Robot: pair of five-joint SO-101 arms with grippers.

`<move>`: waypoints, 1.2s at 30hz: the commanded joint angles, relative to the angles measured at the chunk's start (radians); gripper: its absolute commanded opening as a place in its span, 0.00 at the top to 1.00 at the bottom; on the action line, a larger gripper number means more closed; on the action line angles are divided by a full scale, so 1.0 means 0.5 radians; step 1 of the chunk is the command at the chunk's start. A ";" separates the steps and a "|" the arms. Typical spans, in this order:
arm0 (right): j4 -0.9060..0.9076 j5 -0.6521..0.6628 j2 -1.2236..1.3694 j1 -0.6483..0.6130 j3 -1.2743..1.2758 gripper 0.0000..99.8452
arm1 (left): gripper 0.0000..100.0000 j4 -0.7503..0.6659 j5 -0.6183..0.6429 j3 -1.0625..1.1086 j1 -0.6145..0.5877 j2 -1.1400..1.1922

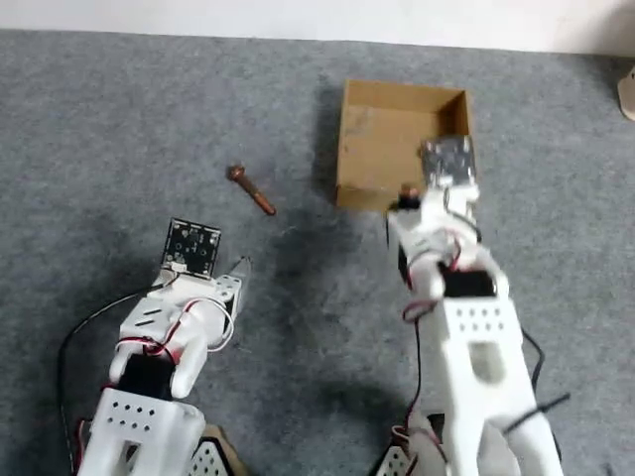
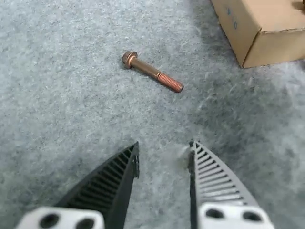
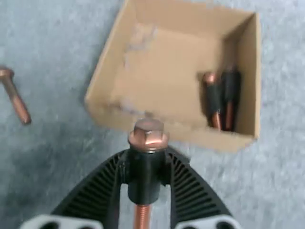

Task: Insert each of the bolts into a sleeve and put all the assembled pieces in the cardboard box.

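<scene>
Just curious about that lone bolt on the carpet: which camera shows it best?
The left wrist view: the loose bolt lies whole, head and thread plain. The high view shows it small; the right wrist view catches it at the picture's edge, its head partly cut off.

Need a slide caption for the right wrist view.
Right gripper holds a sleeved bolt near the box, two assembled pieces inside.

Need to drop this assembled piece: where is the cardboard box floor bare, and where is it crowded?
Bare: the cardboard box floor, from the wall nearest the loose bolt across the middle. Crowded: the assembled pieces lie along the opposite wall. The right tool holds a sleeved bolt by the near wall.
</scene>
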 commanded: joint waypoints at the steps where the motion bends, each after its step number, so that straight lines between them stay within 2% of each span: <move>1: 0.078 -0.015 0.281 0.032 -0.505 1.00 | 0.83 -0.043 -0.049 -0.014 -0.017 0.041; 5: 0.192 -0.015 0.652 0.032 -0.941 1.00 | 0.83 -0.080 -0.055 -0.143 -0.017 0.361; 10: 0.262 -0.018 1.060 0.081 -1.398 1.00 | 0.83 -0.230 -0.058 -0.419 -0.026 1.063; 16: 0.275 -0.018 1.576 0.210 -1.824 1.00 | 0.86 -0.236 -0.058 -0.799 -0.032 1.745; 23: 0.269 -0.018 2.070 0.222 -2.073 1.00 | 0.86 -0.236 -0.058 -0.845 -0.035 1.806; 29: 0.269 -0.003 2.291 0.201 -2.156 0.99 | 0.86 -0.239 -0.117 -0.842 -0.032 1.806; 31: 0.275 0.031 2.312 0.195 -2.150 0.92 | 0.87 -0.239 -0.126 -0.842 -0.029 1.806; 34: 0.321 0.046 2.288 0.195 -2.150 0.76 | 0.87 -0.239 -0.132 -0.842 -0.029 1.806; 36: 0.428 0.126 2.239 0.180 -2.153 0.72 | 0.87 -0.239 -0.138 -0.842 -0.029 1.806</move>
